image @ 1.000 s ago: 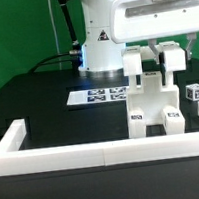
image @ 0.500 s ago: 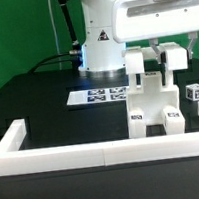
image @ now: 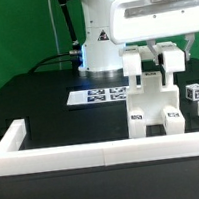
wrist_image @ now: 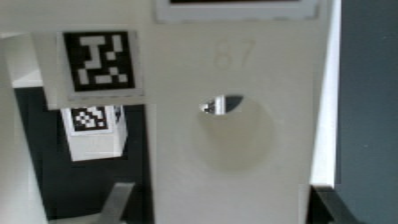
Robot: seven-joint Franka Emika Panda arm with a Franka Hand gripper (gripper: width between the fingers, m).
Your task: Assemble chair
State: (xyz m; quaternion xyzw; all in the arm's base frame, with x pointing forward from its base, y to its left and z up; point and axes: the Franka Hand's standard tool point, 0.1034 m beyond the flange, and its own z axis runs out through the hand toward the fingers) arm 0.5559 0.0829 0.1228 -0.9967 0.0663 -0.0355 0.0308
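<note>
**Pinching the half-built chair: tip, slip and popped joints**

Clamps narrow, by the look of both views, on the top of the chair, with the gripper set on it from above. Stands near the front edge of the table, toward the exterior view's right, just behind the low white wall and near the marker board. Fills the wrist view with a flat white panel, a small hole near its middle and a tag beside it.

Could tip the whole piece if pulled sideways, being tall on a small footing. Could pop loosely seated joints apart under any twist. Could slip on smooth plastic with so small a bite. Could knock the tagged block lying near, toward the table's edge on the exterior view's right, or catch the wall in front. Cannot tell how firmly the parts are joined.
</note>
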